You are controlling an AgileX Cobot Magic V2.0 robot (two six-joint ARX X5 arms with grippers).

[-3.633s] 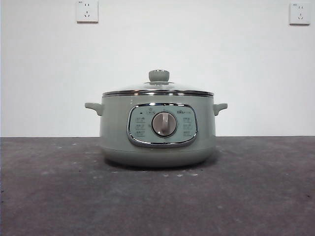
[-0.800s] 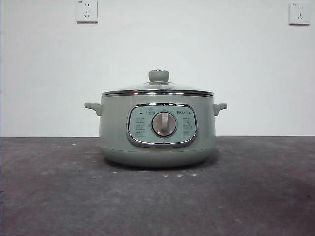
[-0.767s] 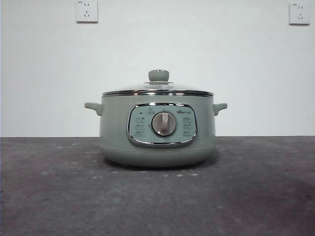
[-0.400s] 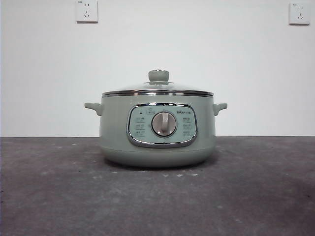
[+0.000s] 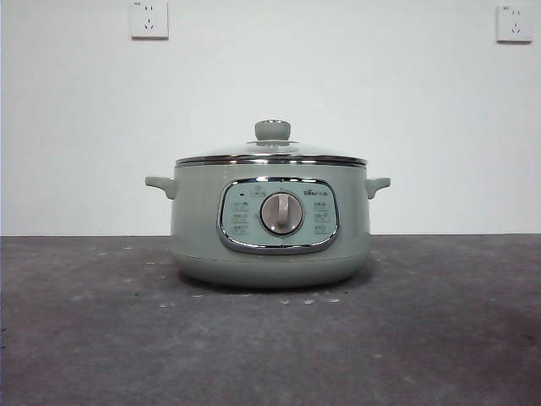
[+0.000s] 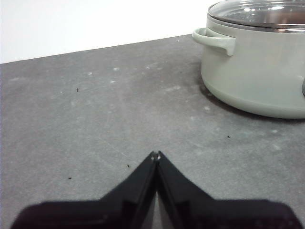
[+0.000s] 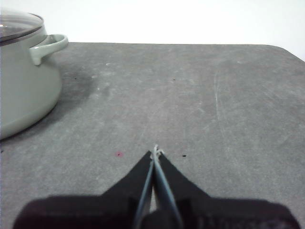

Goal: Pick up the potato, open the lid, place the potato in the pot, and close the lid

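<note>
The sage-green pot point(image 5: 270, 254) stands in the middle of the dark grey table, its dial facing the front view. The glass lid point(image 5: 270, 154) with its green knob point(image 5: 273, 130) sits closed on the pot. The pot also shows in the left wrist view point(image 6: 257, 71) and in the right wrist view point(image 7: 24, 90). My left gripper point(image 6: 156, 155) is shut and empty above bare table, well apart from the pot. My right gripper point(image 7: 155, 151) is shut and empty on the pot's other side. The potato is out of view.
The grey table point(image 5: 439, 338) runs to a white wall with two sockets point(image 5: 150, 19). The table's far edge and a rounded corner point(image 7: 286, 50) show in the right wrist view.
</note>
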